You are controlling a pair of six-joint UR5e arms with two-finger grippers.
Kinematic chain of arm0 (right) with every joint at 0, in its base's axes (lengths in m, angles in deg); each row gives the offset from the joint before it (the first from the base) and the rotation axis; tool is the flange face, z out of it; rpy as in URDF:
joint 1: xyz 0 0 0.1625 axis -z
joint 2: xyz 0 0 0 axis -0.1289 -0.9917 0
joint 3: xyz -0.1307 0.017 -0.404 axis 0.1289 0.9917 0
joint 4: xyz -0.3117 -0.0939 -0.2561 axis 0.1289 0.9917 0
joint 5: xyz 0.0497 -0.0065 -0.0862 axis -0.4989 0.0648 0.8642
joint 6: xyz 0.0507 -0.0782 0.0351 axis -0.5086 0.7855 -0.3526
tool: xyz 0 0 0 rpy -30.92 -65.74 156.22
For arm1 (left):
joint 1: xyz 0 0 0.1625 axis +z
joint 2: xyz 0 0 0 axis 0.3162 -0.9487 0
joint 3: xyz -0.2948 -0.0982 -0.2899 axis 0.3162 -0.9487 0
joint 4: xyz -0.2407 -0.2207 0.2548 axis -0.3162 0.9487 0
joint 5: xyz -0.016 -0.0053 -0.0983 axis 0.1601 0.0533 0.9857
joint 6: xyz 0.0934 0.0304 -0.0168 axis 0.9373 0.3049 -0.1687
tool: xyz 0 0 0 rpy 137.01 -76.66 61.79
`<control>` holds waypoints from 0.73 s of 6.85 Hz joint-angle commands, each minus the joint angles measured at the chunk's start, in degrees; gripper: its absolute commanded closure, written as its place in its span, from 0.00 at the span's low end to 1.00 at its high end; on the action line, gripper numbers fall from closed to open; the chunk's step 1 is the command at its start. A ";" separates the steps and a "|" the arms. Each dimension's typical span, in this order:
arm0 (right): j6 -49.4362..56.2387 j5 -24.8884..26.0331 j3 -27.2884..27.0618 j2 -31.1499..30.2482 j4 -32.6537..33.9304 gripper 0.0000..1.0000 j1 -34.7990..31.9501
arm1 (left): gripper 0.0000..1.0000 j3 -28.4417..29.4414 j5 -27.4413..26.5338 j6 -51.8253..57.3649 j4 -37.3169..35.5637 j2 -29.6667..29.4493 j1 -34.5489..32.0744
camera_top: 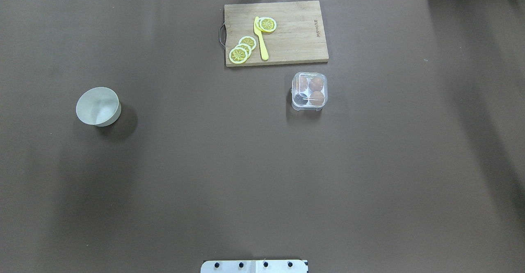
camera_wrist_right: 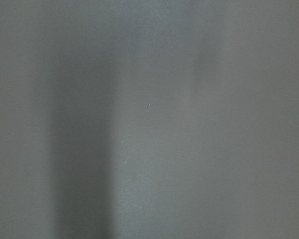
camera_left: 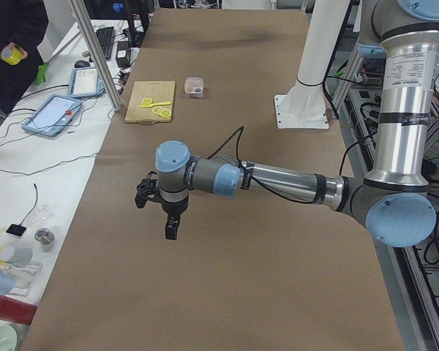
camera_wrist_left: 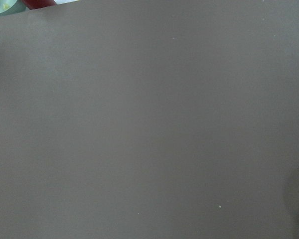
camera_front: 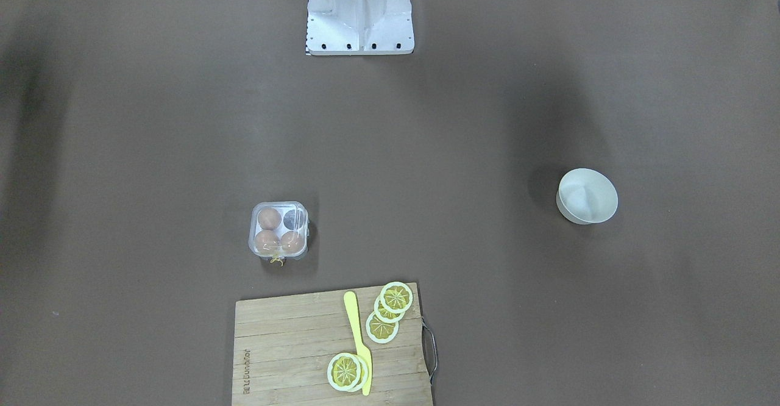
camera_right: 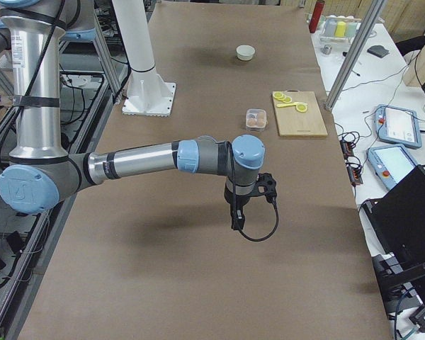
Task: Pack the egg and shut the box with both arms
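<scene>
The box (camera_front: 279, 229) stands on the brown table near the cutting board, and its clear lid lies over the tray. It also shows in the overhead view (camera_top: 309, 91). Three brown eggs sit in it; one is the egg (camera_front: 269, 218). The fourth cell (camera_front: 295, 219) looks dark. No egg lies outside the box. My left gripper (camera_left: 173, 232) hangs over bare table, far from the box. My right gripper (camera_right: 236, 223) hangs over bare table at the other end. Both show only in side views, so I cannot tell open or shut.
A round white bowl (camera_front: 587, 195) stands alone on my left side. A wooden cutting board (camera_front: 292, 345) with lemon slices (camera_front: 382, 327) and a yellow knife (camera_front: 356, 339) lies at the far edge beside the box. Both wrist views show brown table, the left one also a green bowl and a red thing at its corner.
</scene>
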 commanded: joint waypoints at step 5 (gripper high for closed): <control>-1.33 -4.04 6.42 3.23 -4.58 0.00 -1.63 | 0.02 0.78 4.73 3.19 -0.64 2.13 -5.74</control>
